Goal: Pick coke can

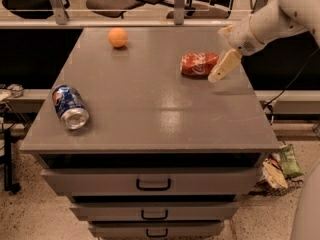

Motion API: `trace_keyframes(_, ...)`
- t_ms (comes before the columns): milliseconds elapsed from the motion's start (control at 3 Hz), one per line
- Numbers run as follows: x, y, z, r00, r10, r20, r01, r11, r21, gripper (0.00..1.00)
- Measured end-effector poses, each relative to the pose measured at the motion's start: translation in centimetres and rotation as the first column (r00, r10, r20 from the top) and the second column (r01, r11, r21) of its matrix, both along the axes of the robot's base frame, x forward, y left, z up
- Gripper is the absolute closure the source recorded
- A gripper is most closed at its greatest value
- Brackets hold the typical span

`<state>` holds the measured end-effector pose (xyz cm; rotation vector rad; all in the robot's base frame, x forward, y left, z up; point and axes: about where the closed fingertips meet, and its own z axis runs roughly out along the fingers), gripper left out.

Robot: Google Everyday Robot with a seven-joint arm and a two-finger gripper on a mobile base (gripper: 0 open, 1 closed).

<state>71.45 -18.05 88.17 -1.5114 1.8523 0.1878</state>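
Observation:
The coke can [199, 64] is a dented red can with white script, lying on its side on the right rear part of the grey cabinet top [150, 109]. My gripper [221, 68] hangs at the end of the white arm coming in from the upper right. Its cream fingers point down and to the left, just right of the can and close to its right end. It holds nothing.
A blue can with a silver end [70, 106] lies on its side near the left front. An orange ball [118, 37] sits at the back left. Drawers with black handles [153, 184] are below. Chairs and a rail stand behind the cabinet. Litter lies on the floor at right.

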Motion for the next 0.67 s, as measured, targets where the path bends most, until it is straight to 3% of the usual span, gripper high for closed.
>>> trace_keyframes(333, 1.0, 1.3, -1.8, 0.9994, 0.001, -0.035, -0.001, 1.0, 0.016, 0.0)
trace_keyframes(667, 1.5, 1.7, -3.0, 0.9984, 0.0, -0.057, 0.001, 1.0, 0.02, 0.16)
